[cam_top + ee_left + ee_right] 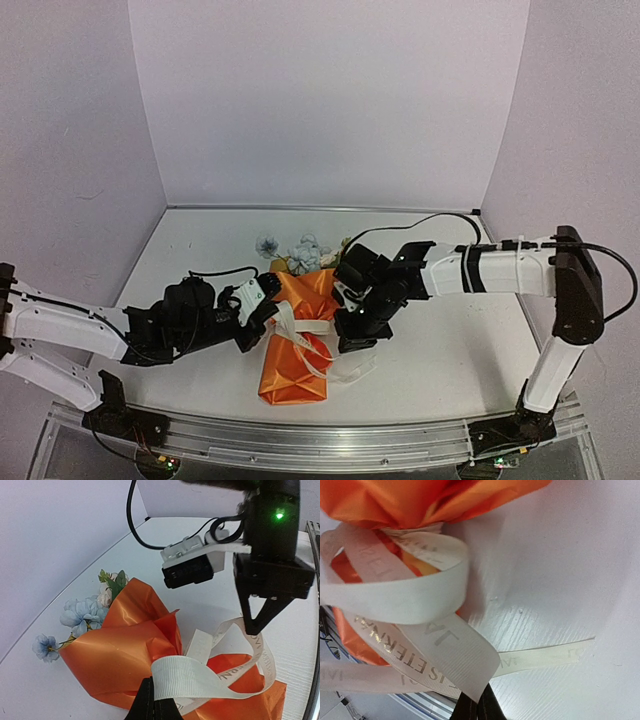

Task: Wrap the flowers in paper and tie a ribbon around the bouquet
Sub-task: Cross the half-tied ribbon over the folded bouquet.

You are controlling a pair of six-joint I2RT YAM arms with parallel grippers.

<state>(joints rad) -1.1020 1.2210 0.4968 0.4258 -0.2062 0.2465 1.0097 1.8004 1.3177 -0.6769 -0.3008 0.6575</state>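
the left end effector (153,702) is clenched on the ribbon (186,679). its two dark fingers are pressed together, and the broad cream band comes out right at their tips. from there the band runs ahead and to the right of it, over the pinched middle of the bouquet (120,652), and on toward the right end effector (253,625).

the right end effector hangs just beyond that loop with its fingers pointing down. it too is clamped tight on the ribbon, and in its own wrist view a lettered strand is nipped between the closed fingertips. directly ahead of those fingertips the ribbon makes an open loop around the waist of the orange paper (420,495). a loose tail lies flat on the worktop (560,570), just to the right of the fingers.

the bouquet lies on its side on the worktop, between the two end effectors and touching the ribbon that both hold. the flowers (80,616), pale blue, white and pink, stick out of its wide end, ahead and to the left of the left end effector. seen from above, they lie beyond both end effectors, and the narrow end of the cone points back toward the arm bases.
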